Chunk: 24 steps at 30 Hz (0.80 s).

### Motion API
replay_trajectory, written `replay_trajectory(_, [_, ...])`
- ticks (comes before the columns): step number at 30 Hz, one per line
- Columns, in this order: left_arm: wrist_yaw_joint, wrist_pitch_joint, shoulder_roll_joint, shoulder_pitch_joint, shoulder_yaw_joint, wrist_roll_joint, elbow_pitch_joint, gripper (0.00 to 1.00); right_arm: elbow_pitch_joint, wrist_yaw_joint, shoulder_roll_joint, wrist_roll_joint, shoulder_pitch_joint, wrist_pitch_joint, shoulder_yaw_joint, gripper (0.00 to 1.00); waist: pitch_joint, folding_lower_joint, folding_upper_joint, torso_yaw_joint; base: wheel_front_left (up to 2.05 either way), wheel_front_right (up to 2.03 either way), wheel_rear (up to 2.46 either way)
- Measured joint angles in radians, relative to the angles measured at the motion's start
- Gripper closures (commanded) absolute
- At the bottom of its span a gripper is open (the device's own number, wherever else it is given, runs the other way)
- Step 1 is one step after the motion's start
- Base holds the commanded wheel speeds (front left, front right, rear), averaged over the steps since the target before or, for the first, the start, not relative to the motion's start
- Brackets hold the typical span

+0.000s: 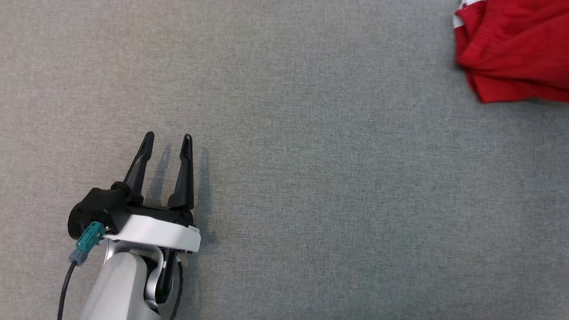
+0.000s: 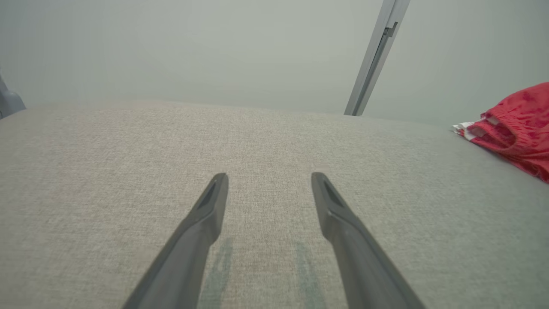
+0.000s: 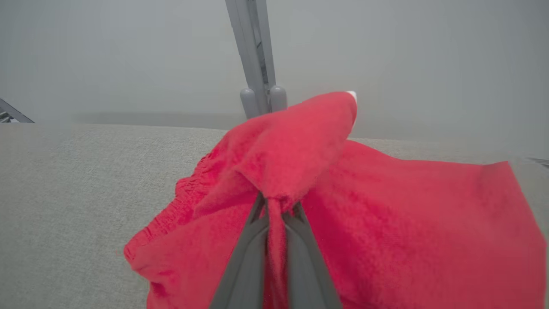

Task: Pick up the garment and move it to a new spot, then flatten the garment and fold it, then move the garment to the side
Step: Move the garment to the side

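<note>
Head view: the red garment [image 1: 515, 49] sits bunched up, and the left gripper [image 1: 169, 134] is well left of it, fingers apart, with bare counter [image 1: 311, 178] between. Left wrist view: the counter's far edge runs just behind the garment. Right wrist view: the right gripper [image 3: 276, 201] is clamped on a garment fold.

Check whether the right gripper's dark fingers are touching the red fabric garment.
Touching. The right wrist view shows the right gripper shut on a pinched fold of the red fabric garment, cloth squeezed between its jaws.
</note>
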Motion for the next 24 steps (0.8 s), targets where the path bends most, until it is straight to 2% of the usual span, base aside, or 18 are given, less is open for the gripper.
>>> replay_trajectory(5, [0.002,0.004,0.01,-0.003,-0.004,0.005,-0.004,0.0,0.039,0.0,-0.051,-0.008,-0.018,-0.011,0.009,1.0,0.015,0.0,0.0,-0.009,0.0,0.0,0.0])
replay_trajectory(7, [0.003,0.008,0.013,-0.013,-0.008,0.006,-0.009,0.0,0.08,0.0,-0.067,-0.044,-0.036,-0.035,0.015,1.0,0.022,0.0,0.0,-0.014,0.0,0.0,0.0])
replay_trajectory(10, [0.003,0.009,0.014,-0.018,-0.014,0.006,-0.014,0.0,0.136,0.0,-0.064,-0.079,-0.051,-0.059,0.022,1.0,0.033,0.0,0.0,-0.016,0.0,0.0,0.0])
replay_trajectory(11, [0.003,0.01,0.014,-0.019,-0.016,0.006,-0.014,0.0,0.159,0.0,-0.059,-0.091,-0.056,-0.069,0.024,0.97,0.037,0.0,0.0,-0.015,0.0,0.0,0.0])
replay_trajectory(15, [0.002,0.013,0.014,-0.04,-0.025,0.006,-0.015,0.0,0.258,0.0,-0.034,-0.148,-0.079,-0.126,0.027,0.49,0.051,0.0,0.0,-0.006,0.0,0.0,0.0])
replay_trajectory(16, [0.002,0.013,0.013,-0.039,-0.028,0.006,-0.013,0.0,0.291,0.0,-0.027,-0.162,-0.085,-0.141,0.026,0.17,0.054,0.0,0.0,-0.002,0.0,0.0,0.0])
replay_trajectory(17, [0.002,0.013,0.013,-0.039,-0.03,0.006,-0.012,0.0,0.323,0.0,-0.021,-0.179,-0.092,-0.154,0.027,0.0,0.055,0.0,0.0,0.002,0.0,0.0,0.0])
replay_trajectory(24, [0.005,0.01,0.014,-0.037,-0.028,0.001,0.011,0.0,0.566,0.0,0.024,-0.294,-0.145,-0.243,0.005,0.0,0.02,0.0,0.0,0.017,0.0,0.0,0.0])
